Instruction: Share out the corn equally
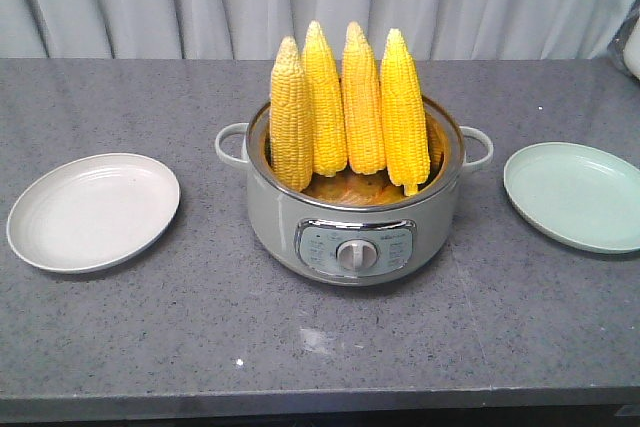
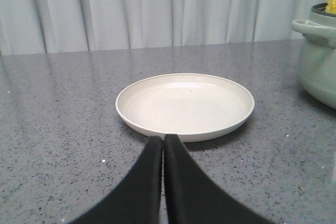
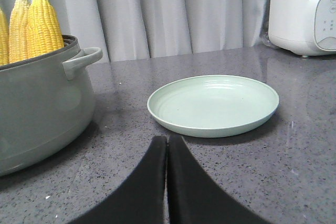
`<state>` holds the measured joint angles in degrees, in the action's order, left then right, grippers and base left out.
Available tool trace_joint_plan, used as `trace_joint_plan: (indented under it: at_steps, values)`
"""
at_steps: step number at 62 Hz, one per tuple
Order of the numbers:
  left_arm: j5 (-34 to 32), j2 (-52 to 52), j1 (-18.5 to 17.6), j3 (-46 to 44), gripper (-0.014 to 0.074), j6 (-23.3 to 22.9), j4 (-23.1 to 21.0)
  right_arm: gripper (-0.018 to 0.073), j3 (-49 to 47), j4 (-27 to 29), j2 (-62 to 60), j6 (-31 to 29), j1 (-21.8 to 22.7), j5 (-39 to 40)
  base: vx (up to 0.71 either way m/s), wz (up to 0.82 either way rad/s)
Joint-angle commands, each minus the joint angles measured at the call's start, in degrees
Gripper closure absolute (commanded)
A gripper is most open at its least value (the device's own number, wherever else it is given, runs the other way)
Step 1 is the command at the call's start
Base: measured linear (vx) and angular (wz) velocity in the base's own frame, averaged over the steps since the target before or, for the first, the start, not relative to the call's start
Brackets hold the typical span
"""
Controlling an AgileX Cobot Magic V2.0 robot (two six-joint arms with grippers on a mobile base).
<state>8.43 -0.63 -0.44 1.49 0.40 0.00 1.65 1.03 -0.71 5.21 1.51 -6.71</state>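
- The left gripper (image 2: 163, 139) had its fingers pressed together on nothing, low over the counter (image 2: 63, 129) and just short of the cream plate (image 2: 184, 103). The right gripper (image 3: 167, 139) was likewise closed and empty, just short of the green plate (image 3: 212, 106).
- Neither could grasp until its fingers spread. Closed tips reaching a cob would likely only shove it.
- The corn (image 1: 345, 107), four cobs, stood tips up and side by side in the pot (image 1: 355, 217), midway between the two plates. They were packed close, so pulling one could drag or tip its neighbour.
- The cobs tapered to a point. A pinch near the tip would probably slide off, and the cob could fall back into the pot or onto the counter.
- Drawing a cob out sideways rather than upward might catch the pot's rim or a handle and shift the pot.
- Both plates were shallow and bare. A round cob laid down carelessly could roll over the low rim, and a second could knock the first.
- An even split meant two per plate, so a dropped cob would upset the count.
- A white appliance (image 3: 304, 14) stood beyond the green plate, where a wide right-arm swing might strike it.
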Motion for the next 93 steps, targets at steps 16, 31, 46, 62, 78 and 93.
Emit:
trace_joint_plan:
  at_steps: [16,31,46,62,78,93]
  values:
    - [-4.2,-0.94,0.05,0.86,0.0603,-0.4,0.0,0.0565,0.42,-0.4,-0.25,-0.58,0.25,4.2,0.02,0.0]
    - [-4.2,-0.94,0.05,0.86,0.0603,-0.4,0.0,0.0565,0.42,-0.4,-0.25,-0.58,0.25,4.14,0.02,0.0]
    - [-4.2,-0.94,0.05,0.86,0.0603,-0.4,0.0,0.0565,0.42,-0.4,-0.25,-0.58,0.25,4.14,0.01,0.0]
    - [-4.2,-0.94,0.05,0.86,0.0603,-0.4,0.0,0.0565,0.42,-0.4,-0.25,-0.58,0.25,4.14,0.0,0.0]
    - [-4.2,-0.94,0.05,0.86,0.0603,-0.4,0.0,0.0565,0.42,-0.4,-0.25,-0.58,0.25,4.19,0.0,0.0]
    - [-4.2,-0.94,0.05,0.86,0.0603,-0.4,0.0,0.0565,0.42,-0.4,-0.25,-0.58,0.25,4.19,0.0,0.0]
